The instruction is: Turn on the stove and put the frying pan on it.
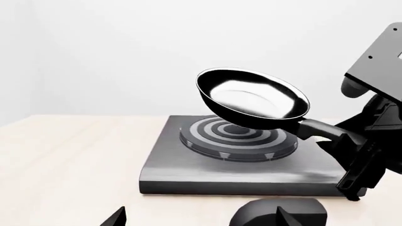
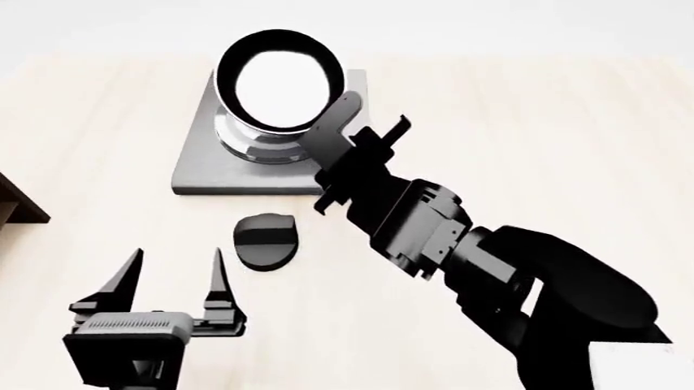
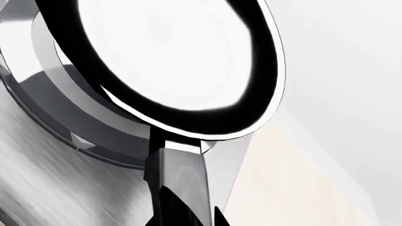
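The frying pan (image 2: pixel 279 81) is black with a pale shiny inside. It hangs tilted just above the stove's ringed burner (image 1: pixel 236 136). My right gripper (image 2: pixel 353 150) is shut on its long black handle (image 3: pixel 179 183). The pan also shows in the left wrist view (image 1: pixel 251 96) and fills the right wrist view (image 3: pixel 169 52). The stove's grey plate (image 2: pixel 206 175) lies on the pale wooden table. The black round knob (image 2: pixel 266 241) sits on the table in front of the plate. My left gripper (image 2: pixel 174 280) is open and empty, just near and left of the knob (image 1: pixel 276 214).
A dark brown shelf corner (image 2: pixel 16 203) shows at the left edge of the head view. My right arm (image 2: pixel 509 276) reaches across the table from the lower right. The pale table (image 2: pixel 542 122) runs on to the right of the stove.
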Motion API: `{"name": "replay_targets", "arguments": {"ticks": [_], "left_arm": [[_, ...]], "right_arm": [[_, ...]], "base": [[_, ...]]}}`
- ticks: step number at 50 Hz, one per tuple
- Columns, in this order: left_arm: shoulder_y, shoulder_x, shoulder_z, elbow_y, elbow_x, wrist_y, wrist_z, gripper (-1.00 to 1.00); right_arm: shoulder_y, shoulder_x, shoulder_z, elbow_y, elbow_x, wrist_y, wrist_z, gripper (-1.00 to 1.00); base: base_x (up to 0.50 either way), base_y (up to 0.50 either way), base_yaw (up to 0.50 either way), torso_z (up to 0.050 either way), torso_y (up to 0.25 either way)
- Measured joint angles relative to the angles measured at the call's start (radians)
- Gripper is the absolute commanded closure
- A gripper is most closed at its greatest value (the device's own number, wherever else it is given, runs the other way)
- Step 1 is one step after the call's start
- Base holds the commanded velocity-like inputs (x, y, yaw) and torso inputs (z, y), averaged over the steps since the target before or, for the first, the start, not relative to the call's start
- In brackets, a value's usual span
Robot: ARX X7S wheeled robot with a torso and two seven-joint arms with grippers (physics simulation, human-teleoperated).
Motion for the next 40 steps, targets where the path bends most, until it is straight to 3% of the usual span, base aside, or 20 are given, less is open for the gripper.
{"name": "replay_targets", "arguments": {"ticks": [17, 18, 40], "left_arm": [[0.0, -0.006, -0.006, 0.004, -0.014, 0.001, -0.003, -1.0], [0.0, -0.006, -0.006, 0.004, -0.014, 0.002, -0.003, -1.0], [0.001, -0.011, -0.006, 0.005, -0.021, 0.004, -0.007, -1.0]], "right_arm": [[-0.02, 0.0, -0.029, -0.006, -0.016, 0.001, -0.007, 1.0], [-0.021, 0.0, -0.029, -0.007, -0.018, 0.001, -0.007, -1.0], [-0.01, 0.003, -0.011, -0.01, -0.091, 0.001, 0.008, -1.0]], "base": [[0.0, 0.0, 0.0, 0.0, 0.002], [0.0, 0.0, 0.0, 0.0, 0.0], [0.0, 0.0, 0.0, 0.0, 0.0]]}}
